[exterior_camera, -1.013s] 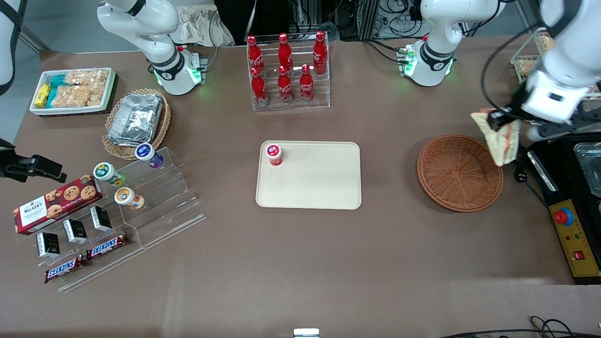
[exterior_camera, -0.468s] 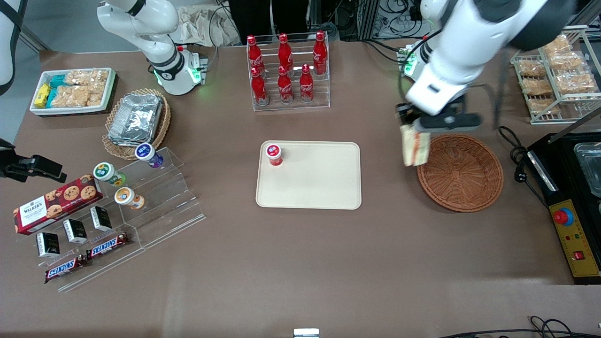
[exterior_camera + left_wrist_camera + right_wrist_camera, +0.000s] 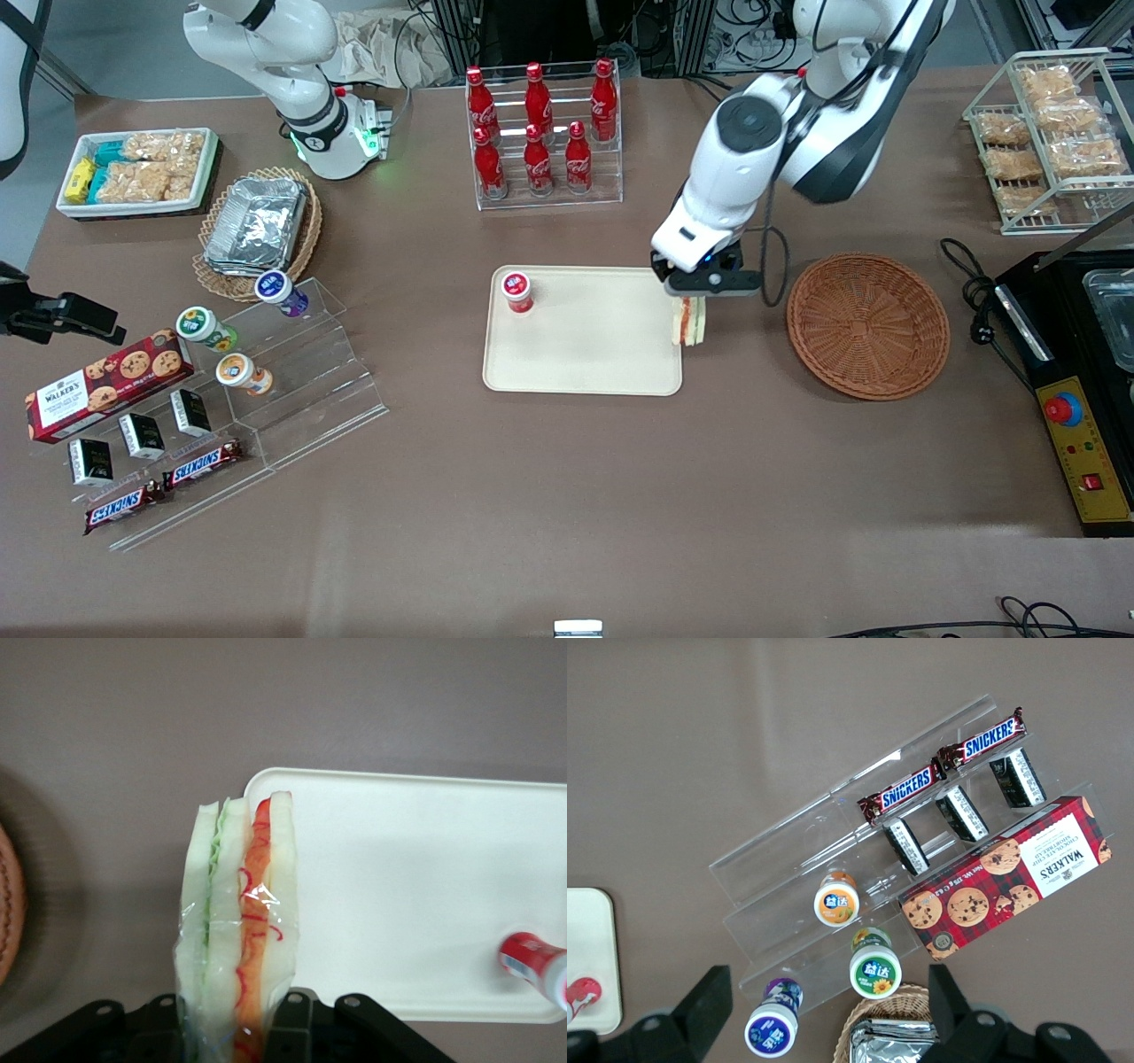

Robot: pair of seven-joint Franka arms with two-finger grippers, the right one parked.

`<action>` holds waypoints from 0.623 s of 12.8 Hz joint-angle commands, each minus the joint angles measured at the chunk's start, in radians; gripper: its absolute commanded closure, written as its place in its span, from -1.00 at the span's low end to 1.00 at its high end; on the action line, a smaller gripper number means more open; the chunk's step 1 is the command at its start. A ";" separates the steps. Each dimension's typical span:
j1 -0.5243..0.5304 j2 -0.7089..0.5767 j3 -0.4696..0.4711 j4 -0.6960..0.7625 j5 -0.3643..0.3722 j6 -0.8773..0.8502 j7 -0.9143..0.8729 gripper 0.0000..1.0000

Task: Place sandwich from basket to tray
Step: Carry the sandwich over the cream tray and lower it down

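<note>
You've got the sandwich [image 3: 689, 321] clamped edge-up in the gripper [image 3: 692, 303], wrapped in clear film, green and red-orange filling showing. It hangs over the tray [image 3: 602, 354] rim at the edge nearest the basket [image 3: 867, 325], partly over bare table; can't tell if it touches the tray. In the wrist view the sandwich [image 3: 237, 930] sits between the black fingers [image 3: 297, 1023], gripper [image 3: 232, 1028] shut onto it, tray [image 3: 407, 895] corner just beside. Basket has nothing in it, away from the sandwich, toward the working arm's end. On the tray, a red-capped cup [image 3: 516, 291] stands in the corner away from the sandwich. Surface is a brown tabletop [image 3: 567, 496]. Farther from the front cam than the tray: clear rack of red cola bottles [image 3: 542, 124]. Toward the parked arm's end: tan wicker basket w/ foil trays [image 3: 258, 223], white bin of snack packets [image 3: 139, 170], acrylic step stand [image 3: 292, 381] w/ cups, choc bars, cookie box [image 3: 106, 383]. Working arm's end: wire rack of snack bags [image 3: 1054, 133], black machine w/ red button [image 3: 1063, 409]. Cables at the table edge near the arm bases
</note>
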 commanded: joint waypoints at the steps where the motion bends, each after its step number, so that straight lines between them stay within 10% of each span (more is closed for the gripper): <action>1: -0.039 0.161 -0.003 0.027 0.134 0.088 -0.087 1.00; 8: -0.095 0.409 0.003 0.056 0.557 0.202 -0.417 0.91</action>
